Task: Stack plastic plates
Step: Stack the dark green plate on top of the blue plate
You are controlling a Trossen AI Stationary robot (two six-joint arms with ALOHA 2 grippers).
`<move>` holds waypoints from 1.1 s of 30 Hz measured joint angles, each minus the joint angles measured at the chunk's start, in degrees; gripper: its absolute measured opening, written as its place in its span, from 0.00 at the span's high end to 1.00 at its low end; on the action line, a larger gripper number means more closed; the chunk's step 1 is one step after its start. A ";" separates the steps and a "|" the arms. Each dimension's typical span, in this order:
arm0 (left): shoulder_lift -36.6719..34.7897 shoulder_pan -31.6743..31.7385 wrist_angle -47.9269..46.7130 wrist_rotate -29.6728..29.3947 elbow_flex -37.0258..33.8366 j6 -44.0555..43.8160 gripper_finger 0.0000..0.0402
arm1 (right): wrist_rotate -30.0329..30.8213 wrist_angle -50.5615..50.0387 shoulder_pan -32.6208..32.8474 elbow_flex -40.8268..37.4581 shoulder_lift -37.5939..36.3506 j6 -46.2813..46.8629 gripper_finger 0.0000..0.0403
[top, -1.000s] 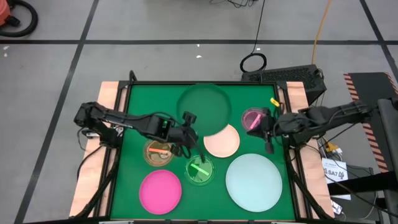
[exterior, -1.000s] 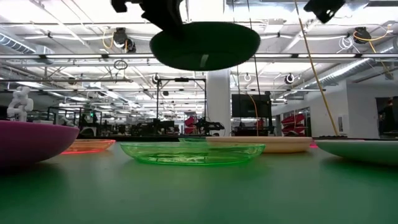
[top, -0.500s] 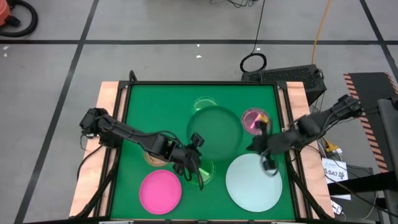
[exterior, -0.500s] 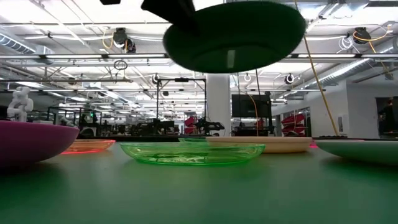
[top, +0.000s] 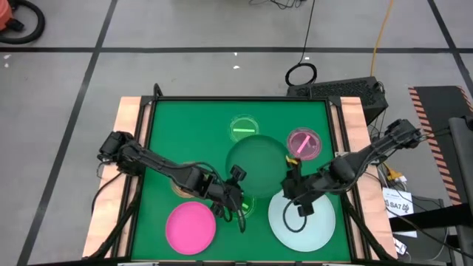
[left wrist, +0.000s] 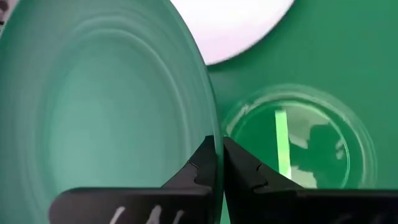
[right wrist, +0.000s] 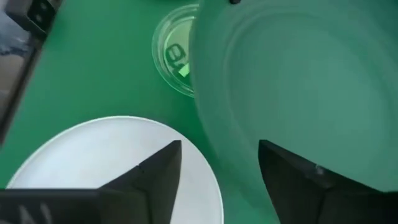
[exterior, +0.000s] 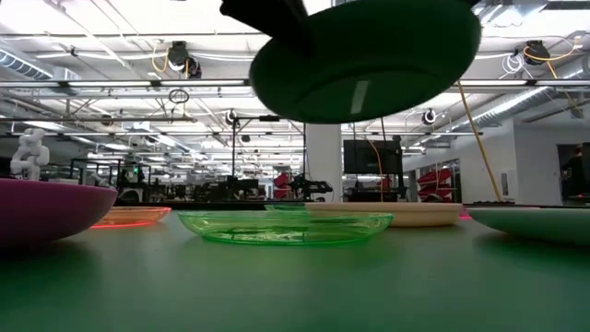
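My left gripper (top: 237,177) is shut on the large dark green plate (top: 257,161), which it holds in the air over the table's middle; in the low view the plate (exterior: 364,60) hangs high and tilted. It hides the cream plate from above; a piece of the cream plate (left wrist: 230,25) shows in the left wrist view. My right gripper (top: 295,196) is open and empty above the large pale blue plate (top: 303,218), close to the green plate's near right rim. A small green plate (top: 242,127) lies at the far middle, and a small pink plate (top: 303,142) at the far right. My left gripper pinches the dark green plate's rim (left wrist: 213,146) between its two fingers, on the plate's near left side. One finger is on the upper face and one on the underside. The plate is lifted clear of the table and tilted.
A medium pink plate (top: 191,227) lies at the near left. A second small green plate (left wrist: 292,137) lies under my left gripper. A small orange plate (exterior: 129,217) lies at the left, mostly under my left arm. The table's raised edges frame the green mat (top: 170,125).
My left gripper has carried the dark green plate, lifted, from the far middle toward the near edge and to the right, uncovering the far small green plate and covering the cream plate. My right gripper has moved from beside the small pink plate toward the near edge and left, over the pale blue plate.
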 joint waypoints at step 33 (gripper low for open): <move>0.08 -1.01 9.36 -6.38 -0.02 -16.48 0.49 | -3.62 -2.64 1.05 -0.04 7.60 -4.33 0.97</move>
